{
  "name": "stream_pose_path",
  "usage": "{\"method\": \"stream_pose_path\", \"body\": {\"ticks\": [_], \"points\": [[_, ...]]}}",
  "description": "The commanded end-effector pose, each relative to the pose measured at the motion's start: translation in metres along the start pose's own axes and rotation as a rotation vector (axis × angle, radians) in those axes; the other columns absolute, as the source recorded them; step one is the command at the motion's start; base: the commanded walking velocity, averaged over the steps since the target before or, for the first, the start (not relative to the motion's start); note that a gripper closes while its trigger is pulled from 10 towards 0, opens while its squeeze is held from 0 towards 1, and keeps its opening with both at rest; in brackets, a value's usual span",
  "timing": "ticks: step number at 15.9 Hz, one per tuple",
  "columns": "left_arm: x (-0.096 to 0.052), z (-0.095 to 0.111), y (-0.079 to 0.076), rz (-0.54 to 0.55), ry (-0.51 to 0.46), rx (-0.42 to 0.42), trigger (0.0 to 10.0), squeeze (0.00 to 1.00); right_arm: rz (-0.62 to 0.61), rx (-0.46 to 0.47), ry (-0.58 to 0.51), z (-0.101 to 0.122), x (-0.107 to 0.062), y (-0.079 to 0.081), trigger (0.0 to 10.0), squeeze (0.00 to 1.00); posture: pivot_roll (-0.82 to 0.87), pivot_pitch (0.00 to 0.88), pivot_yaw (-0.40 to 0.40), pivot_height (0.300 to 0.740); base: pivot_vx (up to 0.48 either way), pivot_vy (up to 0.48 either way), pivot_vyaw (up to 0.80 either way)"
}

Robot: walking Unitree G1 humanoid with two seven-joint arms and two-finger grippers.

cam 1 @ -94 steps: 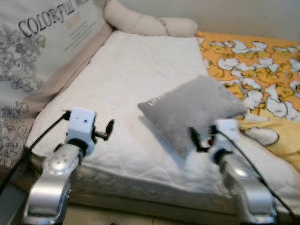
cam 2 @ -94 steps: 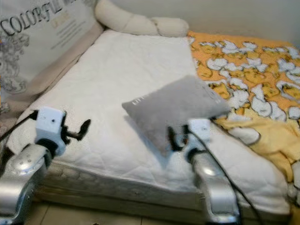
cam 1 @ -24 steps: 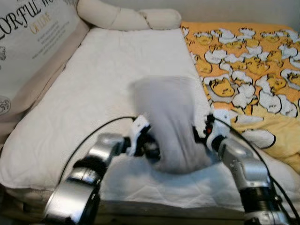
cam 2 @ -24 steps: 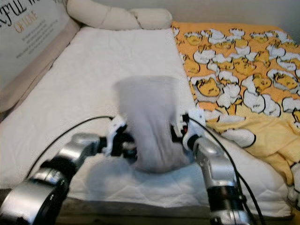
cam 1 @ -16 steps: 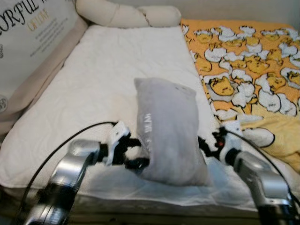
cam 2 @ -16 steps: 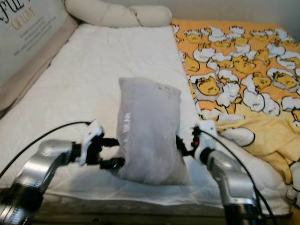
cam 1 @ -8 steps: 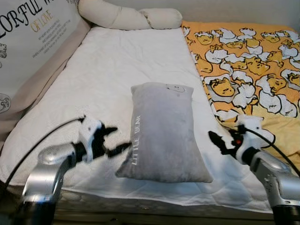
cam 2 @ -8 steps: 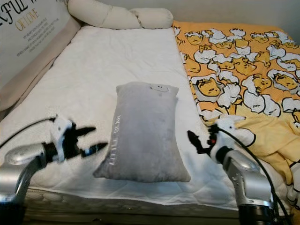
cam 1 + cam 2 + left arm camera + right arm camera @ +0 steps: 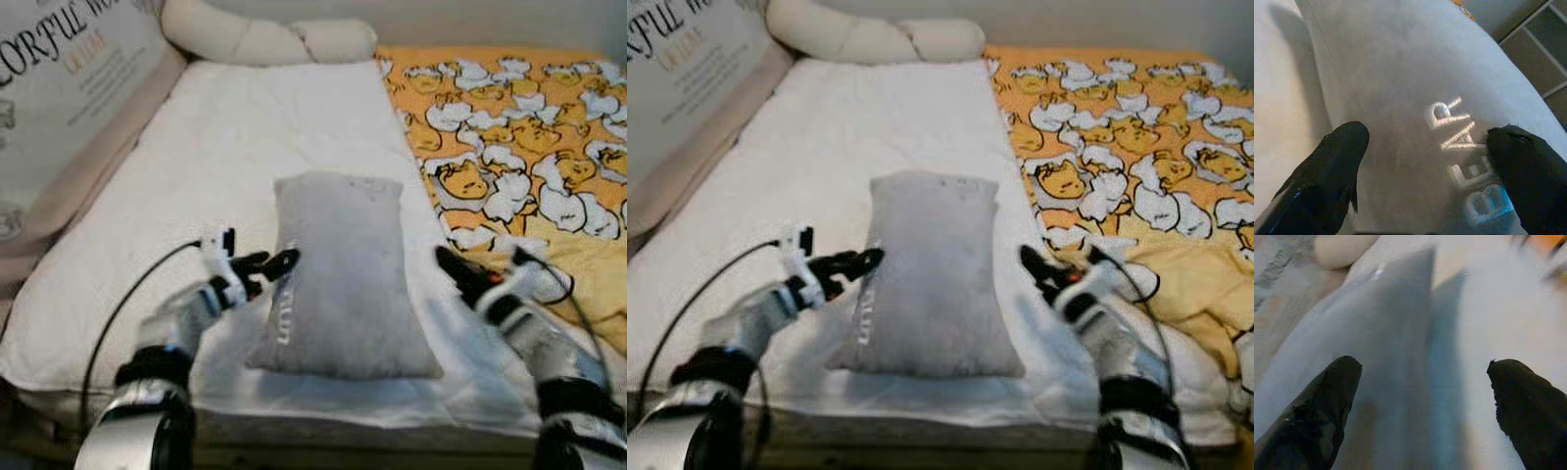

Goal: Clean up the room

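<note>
A grey pillow (image 9: 343, 279) with white embroidered lettering lies flat and lengthwise on the white mattress (image 9: 235, 147). My left gripper (image 9: 266, 266) is open at the pillow's left edge, its fingertips just over the lettered side. In the left wrist view the open fingers (image 9: 1334, 161) straddle the word BEAR on the pillow (image 9: 1400, 68). My right gripper (image 9: 457, 271) is open just right of the pillow, a small gap away. The right wrist view is blurred, with the pillow (image 9: 1386, 333) lying between the spread fingers (image 9: 1322, 401).
An orange duck-print blanket (image 9: 519, 127) and a yellow cover (image 9: 588, 284) lie on the bed's right side. A beige knotted cushion (image 9: 265, 39) rests at the head. A printed panel (image 9: 59, 108) borders the left. The mattress's front edge (image 9: 323, 411) is close below.
The pillow was lifted, turned lengthwise and laid down, then released. Since half a second ago both open grippers have moved back toward the pillow's sides.
</note>
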State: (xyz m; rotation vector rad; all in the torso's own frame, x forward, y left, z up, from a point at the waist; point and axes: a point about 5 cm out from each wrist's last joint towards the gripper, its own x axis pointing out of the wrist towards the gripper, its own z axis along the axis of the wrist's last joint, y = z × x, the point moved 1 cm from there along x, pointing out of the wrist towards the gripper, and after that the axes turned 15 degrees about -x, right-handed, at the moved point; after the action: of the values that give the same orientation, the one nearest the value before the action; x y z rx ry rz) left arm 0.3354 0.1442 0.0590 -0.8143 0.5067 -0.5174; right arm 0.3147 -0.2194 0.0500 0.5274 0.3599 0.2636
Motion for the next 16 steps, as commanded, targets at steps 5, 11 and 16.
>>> {"method": "stream_pose_path", "body": {"ticks": [5, 11, 16], "points": [[0.016, -0.052, -0.014, -0.148, 0.118, -0.132, 5.4, 0.0, 0.154, 0.001, 0.239, -0.057, 0.009, 0.028, 10.0, 0.0, -0.19, 0.0, 0.04, 0.74, 0.0, 0.0, 0.0], [0.03, -0.07, -0.019, -0.074, 0.178, -0.044, 0.0, 0.0, 0.127, -0.119, 0.338, -0.079, 0.009, 0.03, 0.0, 0.0, -0.17, 0.0, 0.021, 0.74, 0.0, 0.0, 0.0], [0.023, -0.074, -0.009, -0.029, 0.215, 0.023, 0.0, 0.0, 0.106, -0.114, 0.288, -0.075, 0.016, 0.034, 0.0, 0.0, -0.17, 0.0, 0.035, 0.74, 0.0, 0.0, 0.0]]}}
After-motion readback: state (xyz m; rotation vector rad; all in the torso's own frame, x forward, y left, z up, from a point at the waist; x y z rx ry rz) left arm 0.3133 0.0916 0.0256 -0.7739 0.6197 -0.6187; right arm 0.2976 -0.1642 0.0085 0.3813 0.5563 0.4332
